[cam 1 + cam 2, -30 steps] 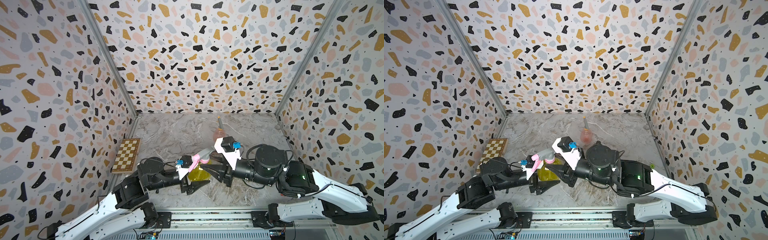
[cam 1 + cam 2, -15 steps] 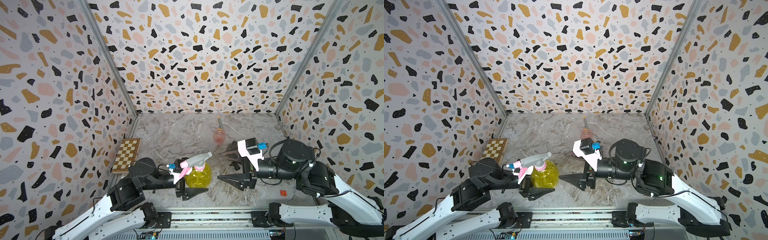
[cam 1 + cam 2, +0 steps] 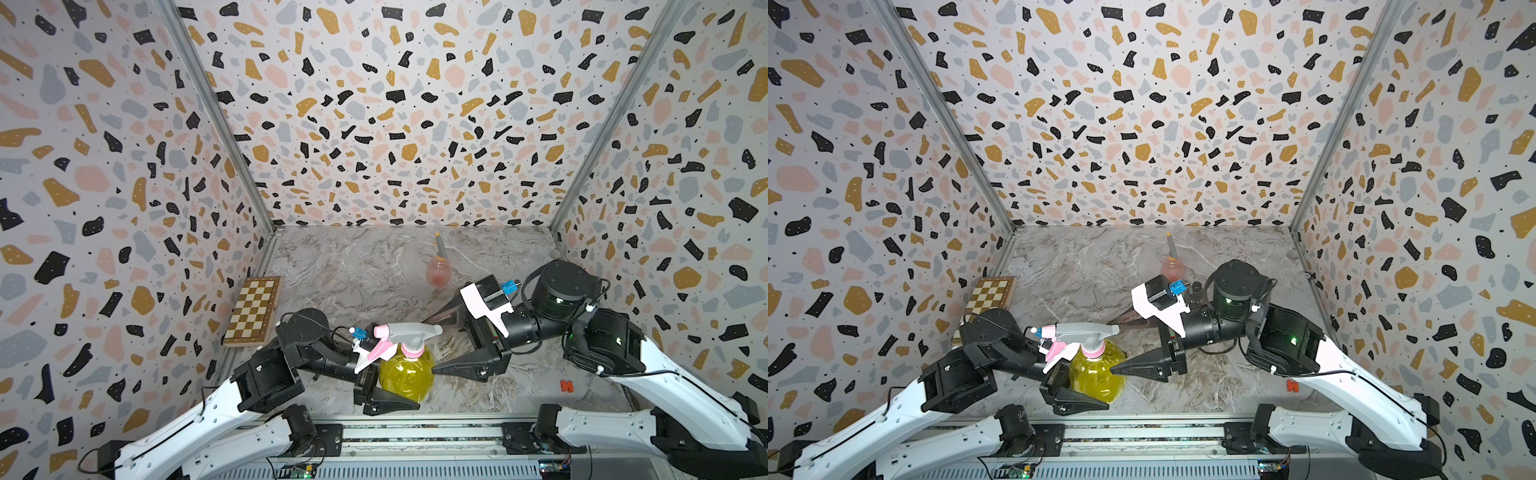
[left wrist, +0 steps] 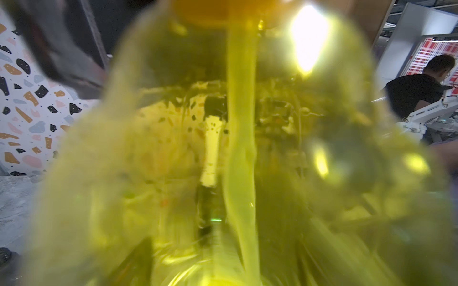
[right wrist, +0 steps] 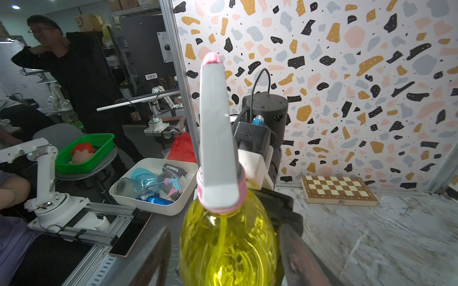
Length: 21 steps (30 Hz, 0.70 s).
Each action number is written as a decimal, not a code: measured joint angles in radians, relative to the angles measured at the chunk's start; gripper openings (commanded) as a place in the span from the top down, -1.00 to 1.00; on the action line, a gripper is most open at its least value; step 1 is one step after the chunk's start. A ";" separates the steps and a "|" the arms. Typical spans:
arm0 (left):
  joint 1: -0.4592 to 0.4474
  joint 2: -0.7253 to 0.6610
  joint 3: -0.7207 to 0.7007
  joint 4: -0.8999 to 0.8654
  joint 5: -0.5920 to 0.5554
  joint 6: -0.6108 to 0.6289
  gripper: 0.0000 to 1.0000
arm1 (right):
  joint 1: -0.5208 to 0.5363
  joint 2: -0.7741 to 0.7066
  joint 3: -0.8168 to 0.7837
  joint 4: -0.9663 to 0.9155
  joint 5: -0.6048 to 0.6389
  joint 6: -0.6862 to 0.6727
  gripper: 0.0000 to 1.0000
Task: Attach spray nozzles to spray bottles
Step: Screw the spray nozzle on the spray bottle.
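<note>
Left gripper (image 3: 399, 386) clamped on yellow spray bottle (image 3: 409, 368), upright, right of chessboard (image 3: 253, 311), nearer. Translucent round belly; grey nozzle (image 3: 409, 332) with pink collar seated on neck, dip tube (image 5: 223, 237) inside. Right gripper (image 3: 430, 345) spread wide, jaws flanking bottle. Pink bottle (image 3: 437, 277) farther back, right of chessboard, grey-orange nozzle (image 3: 439, 248) atop.
</note>
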<state>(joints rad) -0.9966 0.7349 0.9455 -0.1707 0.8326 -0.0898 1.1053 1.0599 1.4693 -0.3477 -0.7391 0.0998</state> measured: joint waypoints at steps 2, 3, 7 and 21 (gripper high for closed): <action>0.000 0.002 0.000 0.003 0.008 -0.004 1.00 | 0.000 0.009 0.011 0.007 -0.015 0.000 -0.37; 0.000 0.003 0.000 0.006 0.014 -0.005 1.00 | 0.000 0.013 0.018 0.010 -0.021 0.000 -0.37; 0.000 0.007 0.000 0.016 0.024 -0.005 1.00 | 0.000 0.031 0.047 0.022 -0.040 0.000 -0.37; 0.000 0.011 0.000 0.014 0.022 0.000 1.00 | 0.000 0.098 0.092 0.027 -0.065 0.016 -0.16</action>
<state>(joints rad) -0.9966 0.7464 0.9455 -0.1562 0.8547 -0.0898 1.1053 1.1576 1.5616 -0.3206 -0.8040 0.1154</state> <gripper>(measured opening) 0.808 0.591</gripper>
